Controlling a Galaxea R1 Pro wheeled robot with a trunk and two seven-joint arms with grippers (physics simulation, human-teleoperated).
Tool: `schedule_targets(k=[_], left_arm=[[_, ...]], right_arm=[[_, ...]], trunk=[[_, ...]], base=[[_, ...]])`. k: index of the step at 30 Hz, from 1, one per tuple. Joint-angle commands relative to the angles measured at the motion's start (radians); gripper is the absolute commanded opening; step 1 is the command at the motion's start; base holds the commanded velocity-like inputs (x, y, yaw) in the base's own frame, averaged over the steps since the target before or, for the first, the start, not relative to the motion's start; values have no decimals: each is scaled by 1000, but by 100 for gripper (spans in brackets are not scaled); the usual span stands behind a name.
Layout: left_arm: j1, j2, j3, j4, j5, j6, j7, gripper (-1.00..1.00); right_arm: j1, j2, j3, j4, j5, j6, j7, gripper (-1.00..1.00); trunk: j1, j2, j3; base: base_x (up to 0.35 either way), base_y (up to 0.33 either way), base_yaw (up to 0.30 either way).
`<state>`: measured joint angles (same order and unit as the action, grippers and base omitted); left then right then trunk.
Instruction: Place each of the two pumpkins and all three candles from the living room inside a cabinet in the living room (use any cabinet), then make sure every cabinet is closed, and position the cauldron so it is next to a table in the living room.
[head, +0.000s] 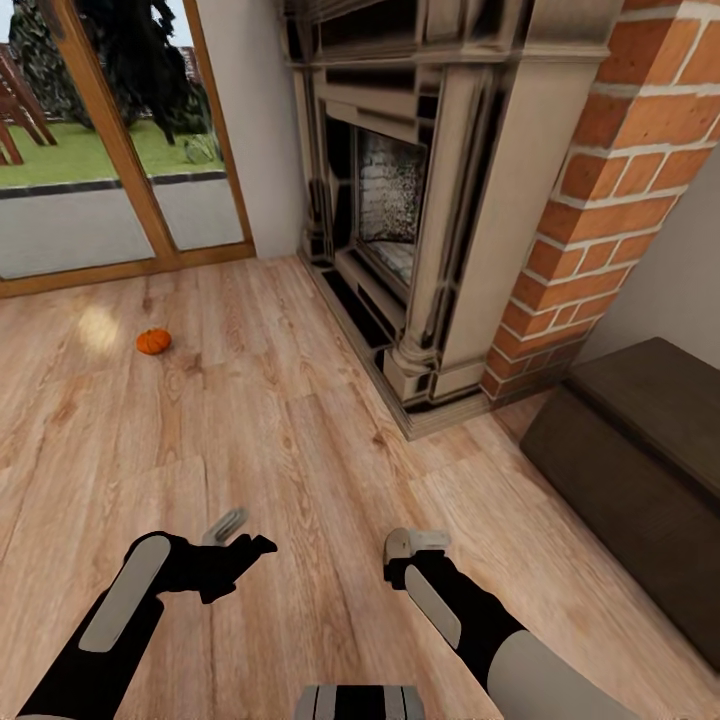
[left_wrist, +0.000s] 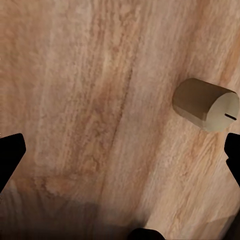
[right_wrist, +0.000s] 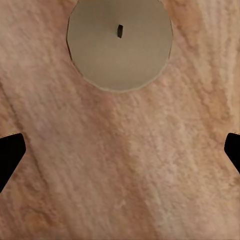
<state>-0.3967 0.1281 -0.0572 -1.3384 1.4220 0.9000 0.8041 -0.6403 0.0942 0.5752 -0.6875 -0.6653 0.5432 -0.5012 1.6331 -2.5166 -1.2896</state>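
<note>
Here, 1 short beige cylindrical candle sits on the light wood plank floor (head: 300, 440), upright below the released right hand (head: 415, 555). Best lower that hand squarely, fingers straddling the wax. A small orange ribbed pumpkin (head: 153, 341) rests farther off. The long dark-brown wooden cabinet (head: 640, 480) stands at right, shut, contents unseen.

Grained wood-plank floor (head: 300, 450) with soft sheen; matt waxy candle (right_wrist: 120, 42); rough red brick chimney (head: 610, 200); dark matt cabinet (head: 640, 470).
</note>
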Motion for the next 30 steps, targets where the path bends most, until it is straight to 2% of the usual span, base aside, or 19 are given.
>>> schedule_targets(k=[1, 4, 7, 13, 15, 17, 24, 30], left_arm=[[-1, 1, 0, -1, 10, 0, 10, 100], [-1, 3, 4, -1, 24, 10, -8, 100], [-1, 15, 9, 0, 87, 62, -94, 100], [1, 129, 13, 23, 224, 95, -300, 100], [2, 147, 13, 38, 239, 96, -338, 100], [2, 155, 13, 44, 245, 96, -357, 100], [4, 162, 15, 58, 247, 96, -368, 100], [4, 162, 16, 64, 247, 96, -368, 100]], right_arm=[[-1, -1, 5, -1, -10, 1, -10, 100], [-1, -1, 5, -1, -10, 1, -10, 100], [-1, -1, 4, -1, -10, 1, -10, 100], [-1, -1, 5, -1, -10, 1, -10, 100], [-1, -1, 5, -1, -10, 0, -10, 100], [-1, -1, 5, -1, -10, 0, -10, 100], [-1, -1, 5, -1, -8, -5, -10, 100], [-1, -1, 5, -1, -7, -30, -10, 100]], trunk=[[0, -1, -5], [1, -1, -13], [1, -1, -13], [2, -1, -16], [2, -2, -24], [2, -2, -24], [2, -2, -24], [2, -2, -24]], base=[[0, 0, 0], [0, 0, 0], [0, 0, 0], [0, 0, 0], [0, 0, 0], [0, 0, 0], [30, 0, 0], [279, 0, 0]])
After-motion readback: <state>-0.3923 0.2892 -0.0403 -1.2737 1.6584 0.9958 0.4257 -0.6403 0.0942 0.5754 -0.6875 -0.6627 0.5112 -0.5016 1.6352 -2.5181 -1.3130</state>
